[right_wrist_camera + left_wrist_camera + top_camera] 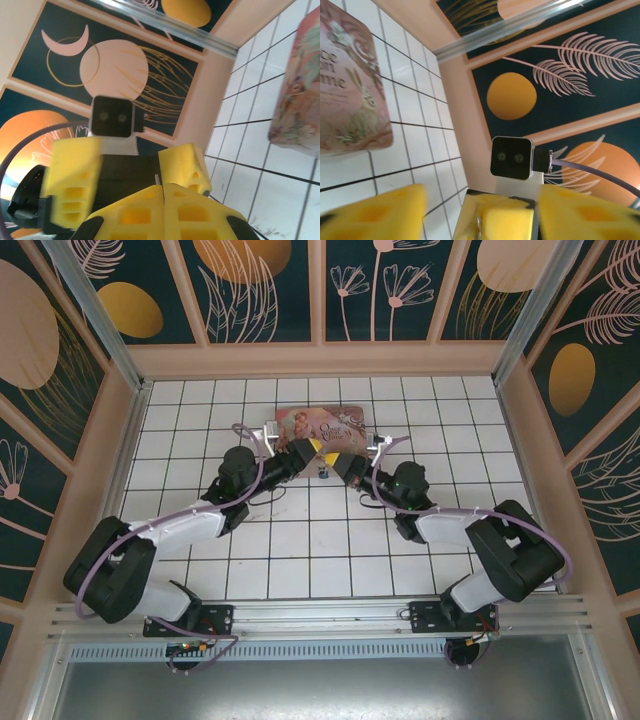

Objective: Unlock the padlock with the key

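Table (200, 540): white tiles with dark joints, boxed in by panelled walls painted with leaves and orange discs.

Left arm (170, 535) and right arm (480, 540): both rise from the near edge and lean inward, meeting over the middle of the table, slightly toward the far edge.

Tin (322, 428): pink, illustrated, lying flat just beyond the point where the arms meet, centred between the left and right edges.

Left gripper (308, 450): jaws stand wide apart. Its yellow fingers (375, 212) sit at either side of the left wrist view with a broad gap between them. Nothing is seen clamped in them. The tip of the other gripper points into that gap.

Right gripper (345, 464): its yellow fingers (200, 215) are pressed together along one seam. It faces the left gripper tip to tip.

Padlock (325, 472): a small blue spot just to the near side of where the two tips meet, over the middle tiles. Too small to tell whether it hangs or lies on the table, or whether either gripper touches it.

Key (157, 179): a thin silvery sliver standing out of the seam of the right fingers, pinched there, pointing at the left gripper.
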Robot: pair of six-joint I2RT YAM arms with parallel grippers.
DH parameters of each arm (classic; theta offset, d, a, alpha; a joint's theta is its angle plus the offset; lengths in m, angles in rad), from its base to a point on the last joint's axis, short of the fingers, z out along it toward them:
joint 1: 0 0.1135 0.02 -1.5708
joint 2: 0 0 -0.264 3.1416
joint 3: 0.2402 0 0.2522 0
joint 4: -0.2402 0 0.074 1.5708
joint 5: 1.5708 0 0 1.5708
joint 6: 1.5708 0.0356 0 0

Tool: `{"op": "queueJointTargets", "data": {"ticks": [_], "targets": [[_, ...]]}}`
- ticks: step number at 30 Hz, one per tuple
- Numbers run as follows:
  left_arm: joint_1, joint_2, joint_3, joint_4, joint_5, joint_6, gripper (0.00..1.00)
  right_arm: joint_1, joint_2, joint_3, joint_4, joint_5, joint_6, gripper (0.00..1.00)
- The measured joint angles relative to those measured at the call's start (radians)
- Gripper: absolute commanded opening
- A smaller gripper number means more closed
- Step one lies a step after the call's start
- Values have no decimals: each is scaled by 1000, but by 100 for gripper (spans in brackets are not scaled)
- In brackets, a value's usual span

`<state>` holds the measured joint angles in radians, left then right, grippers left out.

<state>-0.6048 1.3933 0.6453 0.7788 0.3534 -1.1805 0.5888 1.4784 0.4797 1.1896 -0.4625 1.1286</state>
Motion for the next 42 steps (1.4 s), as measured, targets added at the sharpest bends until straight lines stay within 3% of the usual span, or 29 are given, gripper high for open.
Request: {"op": "queueJointTargets", "data": {"ticks": [9, 13, 17, 23, 32, 42], "targets": [[15, -55, -10, -241, -52, 270, 95, -146, -9, 125, -267, -65, -81, 0], [13, 26, 3, -338, -57, 411, 93, -198, 63, 277, -380, -114, -149, 0], [8, 140, 13, -371, -63, 520, 84, -229, 163, 369, -457, -159, -200, 0], [3, 299, 21, -334, -49, 631, 76, -242, 275, 407, -521, -209, -233, 0], [3, 414, 27, -151, -52, 706, 74, -252, 362, 440, -526, -240, -233, 0], [2, 511, 89, -59, -75, 747, 74, -254, 420, 442, -491, -250, -232, 0]]}}
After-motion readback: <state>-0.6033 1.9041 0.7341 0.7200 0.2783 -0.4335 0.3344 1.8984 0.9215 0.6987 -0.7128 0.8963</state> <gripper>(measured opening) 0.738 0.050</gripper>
